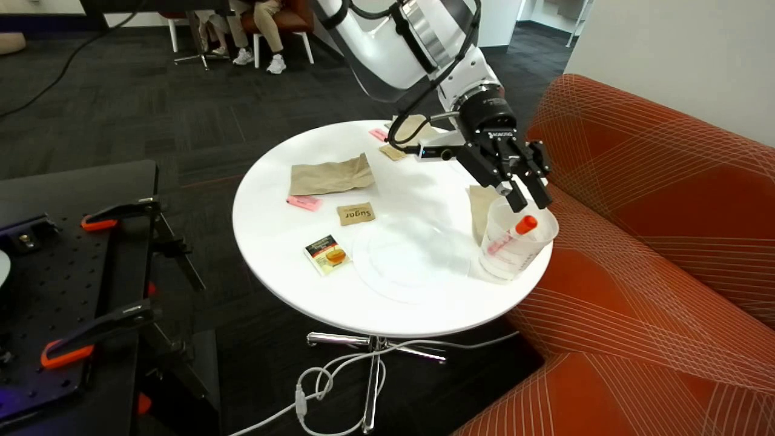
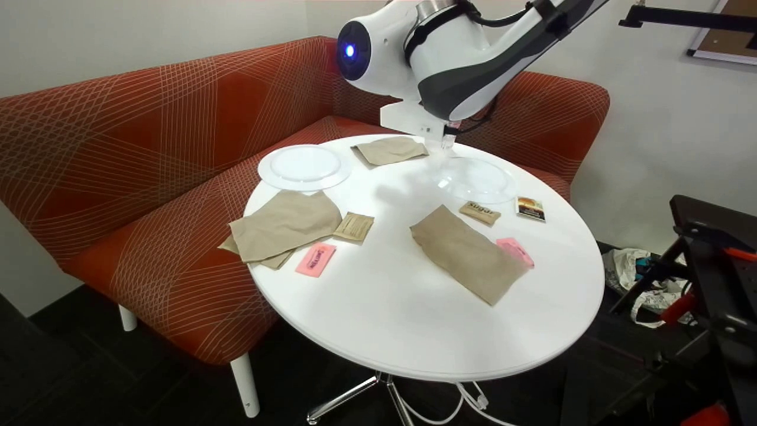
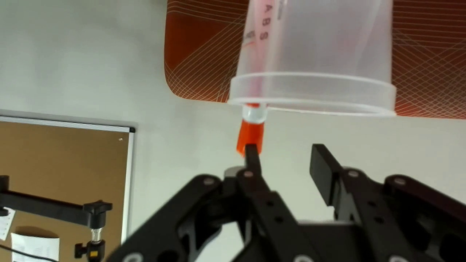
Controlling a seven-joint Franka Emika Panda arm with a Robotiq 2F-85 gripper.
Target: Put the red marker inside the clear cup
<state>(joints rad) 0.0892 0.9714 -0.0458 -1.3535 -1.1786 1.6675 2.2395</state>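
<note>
The clear cup (image 1: pixel 511 263) stands at the table's edge in an exterior view. The red marker (image 1: pixel 525 224) is inside it, leaning, with its red end above the rim. In the wrist view, the cup (image 3: pixel 327 54) is at the top and the marker's red end (image 3: pixel 251 133) sticks out past the rim on the left. My gripper (image 1: pixel 528 197) is just above the cup. In the wrist view the gripper (image 3: pixel 285 156) is open with nothing between its fingers; the left fingertip overlaps the marker's end, and I cannot tell whether they touch. In an exterior view the arm mostly hides the cup and hides the gripper.
The round white table (image 1: pixel 339 309) holds a clear plate (image 1: pixel 412 260), tan napkins (image 1: pixel 333 177), a sugar packet (image 1: pixel 356 214), pink packets (image 1: pixel 304 202) and a tea packet (image 1: pixel 327 254). Another plate (image 2: pixel 304 167) lies near the edge. A red sofa (image 1: pixel 642 242) borders the table beside the cup.
</note>
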